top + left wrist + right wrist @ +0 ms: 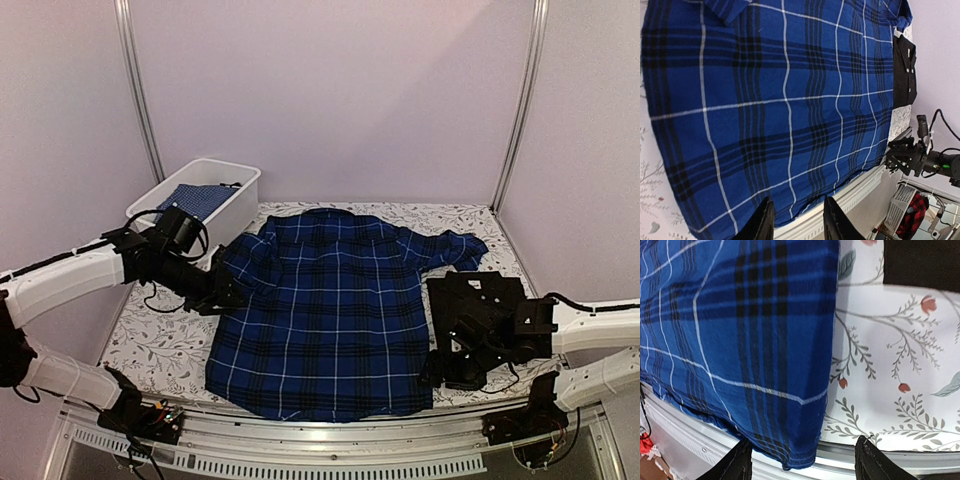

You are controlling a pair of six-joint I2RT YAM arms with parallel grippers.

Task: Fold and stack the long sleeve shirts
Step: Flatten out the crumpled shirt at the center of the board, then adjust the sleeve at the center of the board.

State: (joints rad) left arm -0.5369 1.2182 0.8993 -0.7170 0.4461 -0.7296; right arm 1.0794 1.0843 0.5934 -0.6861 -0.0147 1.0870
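Top external: plaid shirt [330,310] lies flat on table [160,340], collar toward far edge, hem at near edge; left gripper [225,295] beside its left flank, right gripper [445,372] at near-right hem corner, both spread, empty.

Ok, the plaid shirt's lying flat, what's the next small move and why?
Probably lower the right gripper and pinch the near right corner of the plaid shirt: the shirt lies flat, unfolded, and that open gripper hangs right over that corner.

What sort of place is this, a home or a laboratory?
Probably a robotics test booth, not a home: plain wall panels held in metal posts, and the left arm and right arm bolted at the edge of a table.
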